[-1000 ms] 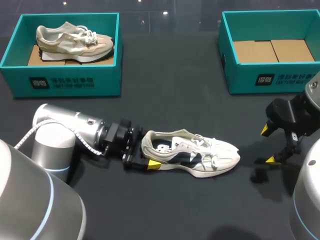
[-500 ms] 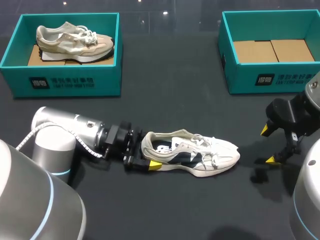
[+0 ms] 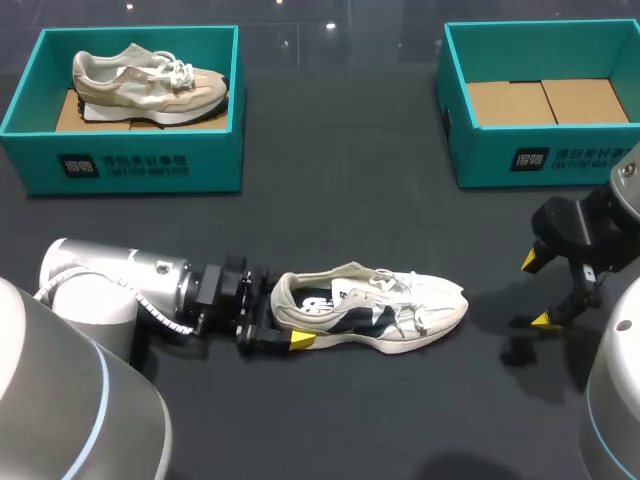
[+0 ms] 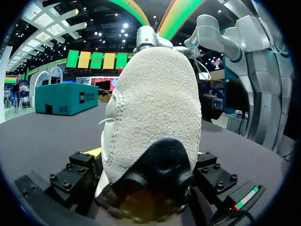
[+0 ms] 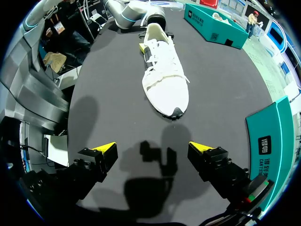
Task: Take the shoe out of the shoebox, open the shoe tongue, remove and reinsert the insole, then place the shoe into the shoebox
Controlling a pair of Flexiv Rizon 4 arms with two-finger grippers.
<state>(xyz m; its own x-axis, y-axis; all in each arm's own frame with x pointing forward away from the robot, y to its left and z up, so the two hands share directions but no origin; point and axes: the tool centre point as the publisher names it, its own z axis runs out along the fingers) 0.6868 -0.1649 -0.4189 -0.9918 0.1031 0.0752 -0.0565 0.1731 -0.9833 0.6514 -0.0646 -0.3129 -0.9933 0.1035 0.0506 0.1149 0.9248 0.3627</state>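
Note:
A white shoe with dark side panels (image 3: 380,305) lies on its sole on the black table, toe pointing right. My left gripper (image 3: 280,315) comes in low from the left, its fingers on either side of the heel and shut on it. In the left wrist view the grey heel (image 4: 150,108) fills the space between the fingers of that gripper (image 4: 148,155). My right gripper (image 3: 536,290) hangs open and empty above the table, to the right of the toe. From the right wrist view the shoe (image 5: 164,80) lies ahead of the open right gripper (image 5: 153,149).
A teal shoebox (image 3: 150,165) at the back left holds a beige shoe (image 3: 150,85). A second teal shoebox (image 3: 540,160) at the back right shows only its cardboard bottom. Bare black table lies between the boxes and the white shoe.
My left gripper has closed slightly on the heel and drawn back to the left, sliding the white shoe with it. The right arm has stayed still.

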